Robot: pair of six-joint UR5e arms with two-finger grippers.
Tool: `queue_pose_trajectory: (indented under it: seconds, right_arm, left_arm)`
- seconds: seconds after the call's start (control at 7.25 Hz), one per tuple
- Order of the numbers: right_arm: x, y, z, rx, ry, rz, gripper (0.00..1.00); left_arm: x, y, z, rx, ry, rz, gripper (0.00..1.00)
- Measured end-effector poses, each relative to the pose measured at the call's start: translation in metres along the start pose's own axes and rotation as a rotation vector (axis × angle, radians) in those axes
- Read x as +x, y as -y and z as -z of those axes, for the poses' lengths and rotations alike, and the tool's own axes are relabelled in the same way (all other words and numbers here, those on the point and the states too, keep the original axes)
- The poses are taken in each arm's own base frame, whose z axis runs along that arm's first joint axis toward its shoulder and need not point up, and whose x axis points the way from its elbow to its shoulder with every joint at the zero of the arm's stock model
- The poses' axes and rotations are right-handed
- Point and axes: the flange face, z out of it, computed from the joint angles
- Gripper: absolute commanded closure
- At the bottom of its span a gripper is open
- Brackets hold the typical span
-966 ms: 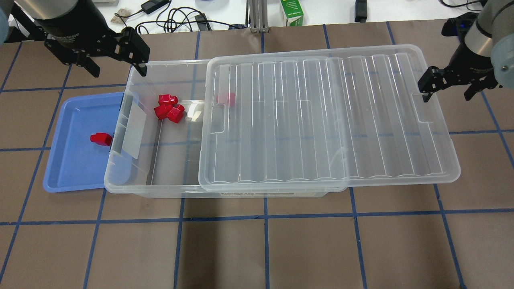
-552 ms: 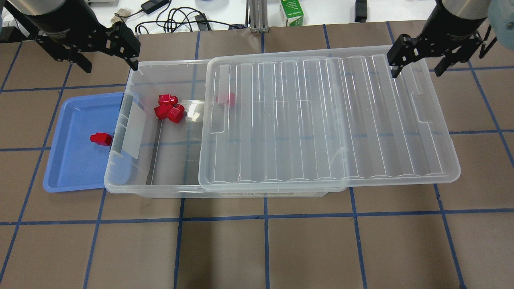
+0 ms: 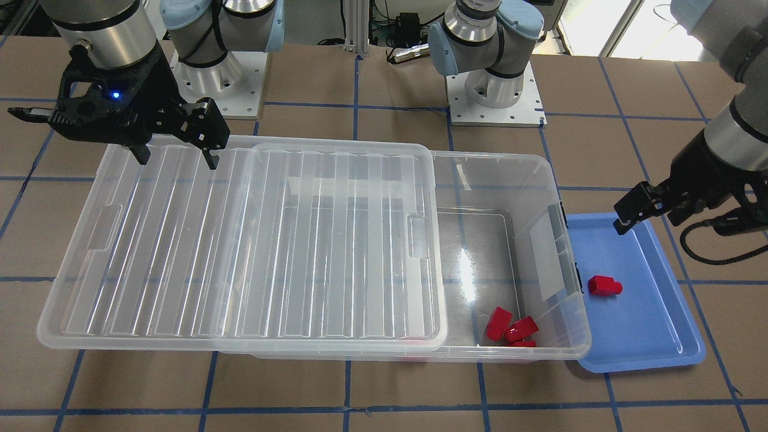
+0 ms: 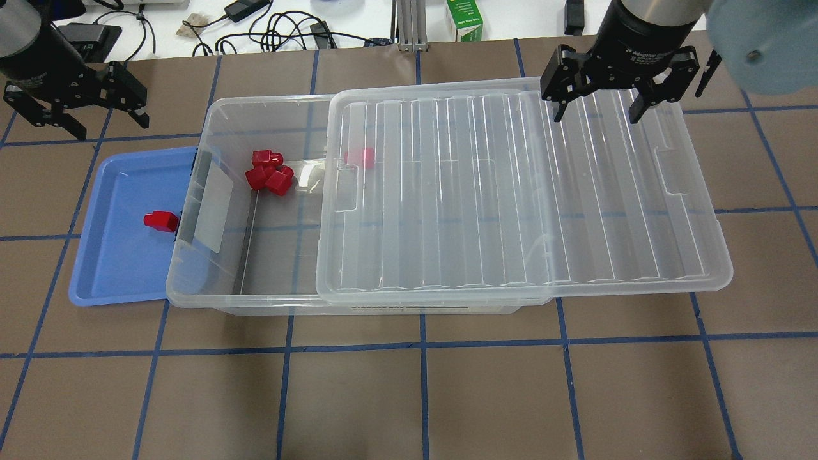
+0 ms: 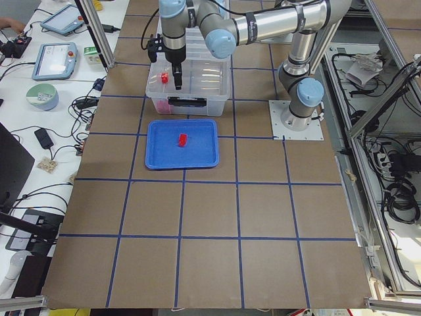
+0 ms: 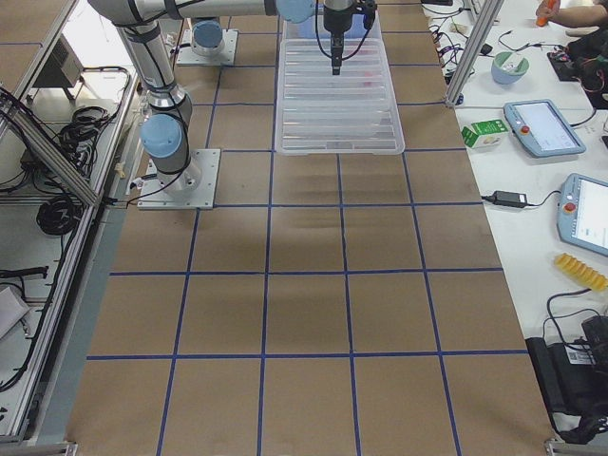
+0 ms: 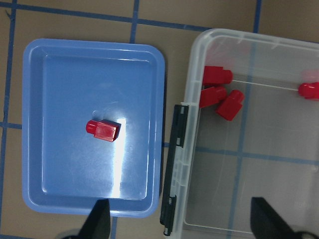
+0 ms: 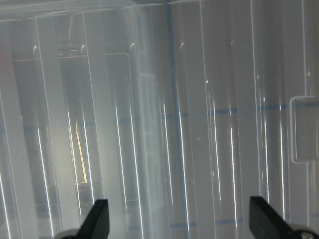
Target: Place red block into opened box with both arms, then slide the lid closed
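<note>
Moved leftward since before, left gripper (image 4: 112,128) is seen upper left, right gripper (image 4: 596,118) over lid (image 4: 511,191); both are spread, empty. One red block (image 4: 160,221) is kept in tray (image 4: 115,271); four blocks (image 4: 268,174) in box (image 4: 185,298).

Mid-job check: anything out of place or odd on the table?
Nothing spilled or damaged. The lid overhangs the box at the end opposite the blue tray, where one red block lies outside the box.
</note>
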Motion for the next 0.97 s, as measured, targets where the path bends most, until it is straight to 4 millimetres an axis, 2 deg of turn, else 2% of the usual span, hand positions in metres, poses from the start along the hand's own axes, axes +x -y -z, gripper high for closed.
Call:
queue_pose_trajectory:
  seconds: [0.28,0.41,0.69,0.97]
  right_arm:
    - [-0.002,-0.001,0.0,0.0,-0.001,-0.001,0.0]
    - [-0.002,-0.001,0.0,-0.001,-0.001,-0.001,0.0]
    - [-0.002,-0.002,-0.001,-0.004,-0.002,0.001,0.0]
    - [-0.002,-0.002,-0.001,-0.005,-0.002,0.003,0.0]
  left_arm:
    - [-0.036,0.024,-0.056,-0.004,0.006,0.131,0.0]
    - [-0.057,0.029,-0.085,-0.024,0.002,0.189,0.01]
    - [-0.094,0.03,-0.131,-0.019,0.006,0.278,0.07]
    - [-0.11,0.025,-0.176,-0.036,0.001,0.385,0.06]
